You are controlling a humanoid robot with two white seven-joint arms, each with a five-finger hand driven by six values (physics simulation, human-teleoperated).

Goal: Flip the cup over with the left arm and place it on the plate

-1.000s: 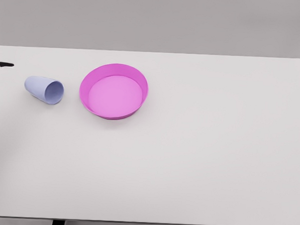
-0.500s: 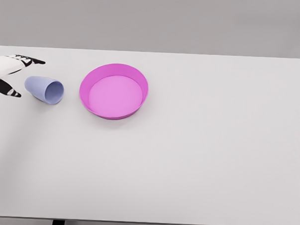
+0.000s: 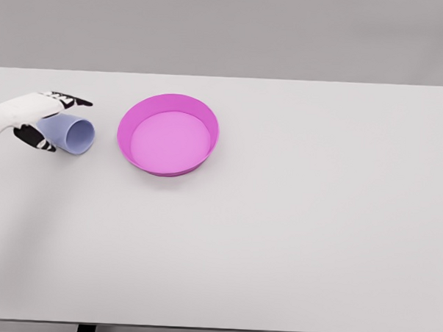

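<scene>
So over at the far left edge the white left hand with black fingertips [image 3: 34, 117] is reaching in over the closed end of the small pale lavender-blue cup [image 3: 68, 133], which is lying on its side on the plain white table [image 3: 277, 234] with its open mouth pointing right and a bit toward the camera. The fingers are spread around the cup's base, some over the top and the thumb low on the near side, but I honestly can't call it clamped; it looks more like they're straddling it and about to close. If I were doing this step, I'd want the wrap to land on the back half of the cup body, away from the rim, since a round cup on its side will probably roll or squirt out toward the right if it's pinched unevenly. Squeeze from opposite sides, lift a little before rotating so the rim doesn't drag, then turn it upright. Just to the right of the cup, close but not touching, sits the round magenta-pink plate with a raised rim [image 3: 125, 125], nothing in it yet. The carry is short, so the raised rim is the main thing to clear. The right arm isn't showing anywhere.
</scene>
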